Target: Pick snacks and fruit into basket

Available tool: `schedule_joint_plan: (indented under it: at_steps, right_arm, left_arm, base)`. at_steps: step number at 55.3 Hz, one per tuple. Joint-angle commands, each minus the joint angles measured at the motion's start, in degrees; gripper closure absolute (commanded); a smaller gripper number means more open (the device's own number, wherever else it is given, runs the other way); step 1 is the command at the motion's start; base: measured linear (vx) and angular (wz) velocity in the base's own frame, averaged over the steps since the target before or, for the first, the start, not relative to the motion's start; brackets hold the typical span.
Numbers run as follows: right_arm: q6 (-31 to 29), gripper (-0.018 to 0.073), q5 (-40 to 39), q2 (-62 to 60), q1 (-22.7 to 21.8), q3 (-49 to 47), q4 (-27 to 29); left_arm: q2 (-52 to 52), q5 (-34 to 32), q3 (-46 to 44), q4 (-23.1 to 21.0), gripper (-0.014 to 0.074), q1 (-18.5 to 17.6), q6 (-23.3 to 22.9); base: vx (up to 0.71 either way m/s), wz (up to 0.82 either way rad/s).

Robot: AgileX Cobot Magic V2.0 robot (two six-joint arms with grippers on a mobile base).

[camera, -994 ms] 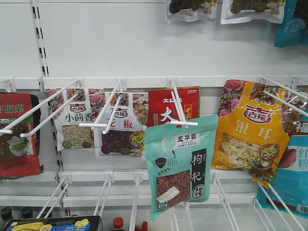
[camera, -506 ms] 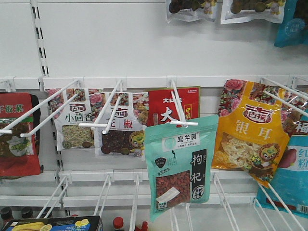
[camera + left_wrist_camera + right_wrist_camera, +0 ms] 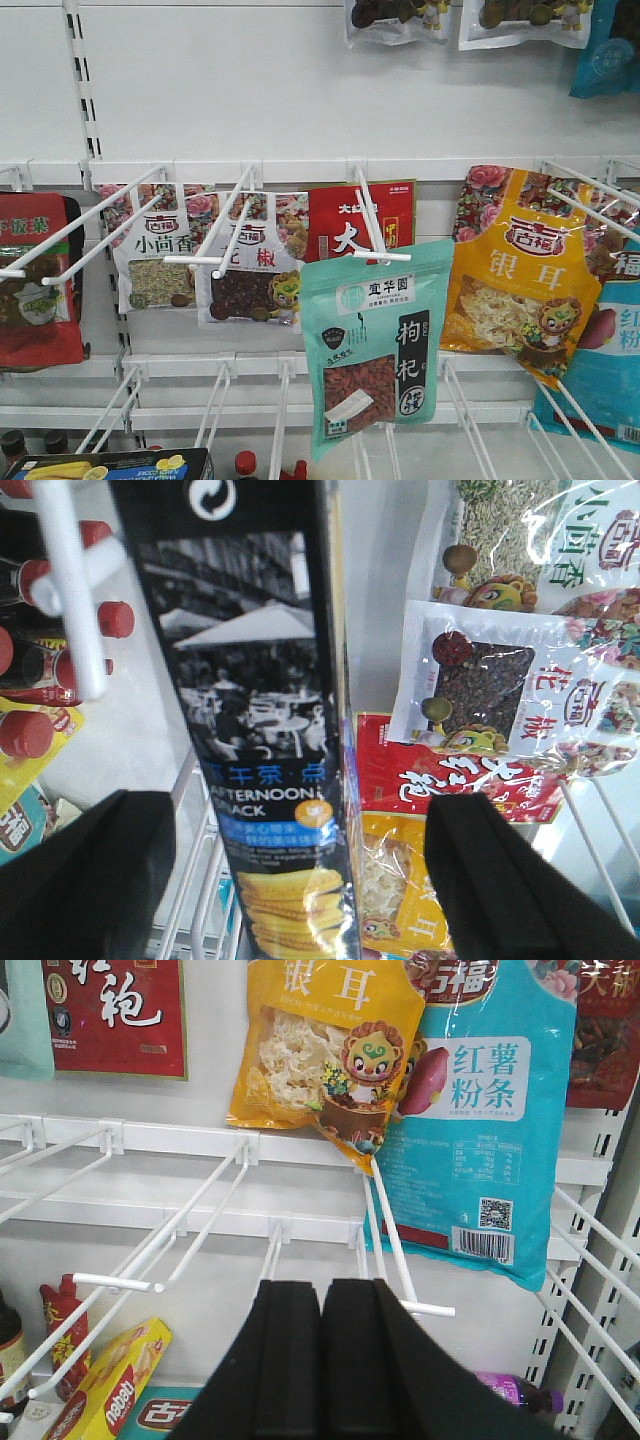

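Observation:
The black snack box (image 3: 270,780), printed with yellow biscuit pieces, stands upright between the fingers of my open left gripper (image 3: 300,890). Neither finger touches it. Its top edge also shows at the bottom left of the front view (image 3: 110,465). The mint-green pouch (image 3: 375,350) with a black label and red berries hangs on a white peg at the centre. My right gripper (image 3: 321,1300) is shut and empty, facing bare white pegs below the orange-yellow pouch (image 3: 325,1045). The basket and the fruit are out of view.
White peg hooks (image 3: 90,225) jut out from the shelf wall. Red-capped bottles (image 3: 40,670) stand left of the box. Spice pouches (image 3: 500,680) and a red pouch (image 3: 470,780) lie right of it. A blue pouch (image 3: 490,1110) and a yellow bag (image 3: 110,1385) are near my right gripper.

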Motion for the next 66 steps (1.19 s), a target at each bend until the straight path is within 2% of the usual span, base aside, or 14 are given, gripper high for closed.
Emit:
schedule_joint_plan:
  at_steps: [1,32,48,56,66]
  right_arm:
    - [-0.30,0.0568,-4.82,-0.62,0.12,0.37,-0.59]
    - [-0.30,0.0568,-4.82,-0.62,0.12,0.37,-0.59]
    - [-0.30,0.0568,-4.82,-0.62,0.12,0.37,-0.59]
    - [-0.30,0.0568,-4.82,-0.62,0.12,0.37,-0.59]
    - [-0.30,0.0568,-4.82,-0.62,0.12,0.37,-0.59]
  left_arm:
    - [0.25,-6.54,-1.53,0.05,0.0002,-0.27,-0.31]
    - [7.38,-15.27,-1.53,-0.62,0.0002,-0.27,-1.78]
    - [13.34,-25.09,-1.53,-0.67,0.0006,-0.27,-1.88]
    - [13.47,-25.03,-1.53,-0.73,0.0055,-0.27,-2.35]
    - [13.47,-25.03,-1.53,-2.36,0.0225,-0.27,-2.35]
  base:
    - [0.00,0.00]
    - [0.00,0.00]
    - [0.00,0.00]
    - [0.00,0.00]
    - [0.00,0.00]
